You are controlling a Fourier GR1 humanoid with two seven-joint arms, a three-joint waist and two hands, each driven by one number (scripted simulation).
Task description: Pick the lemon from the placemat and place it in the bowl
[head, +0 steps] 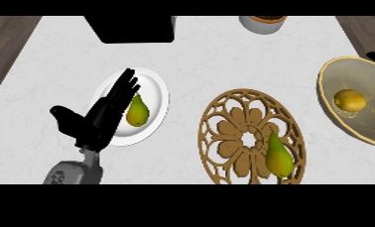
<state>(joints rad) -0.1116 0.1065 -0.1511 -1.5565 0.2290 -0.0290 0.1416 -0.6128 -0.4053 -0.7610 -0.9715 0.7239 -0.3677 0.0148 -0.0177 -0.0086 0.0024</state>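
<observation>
A yellow lemon (350,100) lies inside the beige bowl (327,79) at the right edge of the head view. The round carved wooden placemat (233,121) sits at centre right, with a green-yellow pear (278,156) on its lower right part. My left hand (98,122) shows at the left, open with straight fingers pointing up, holding nothing. Its fingers overlap the left side of a white plate (158,91). My right hand just shows at the right edge, above the bowl.
A second pear (137,112) lies on the white plate, just right of my left fingers. A black box (136,28) stands at the counter's back, and a grey pot (262,23) at the back right. The counter's edges run along the top corners.
</observation>
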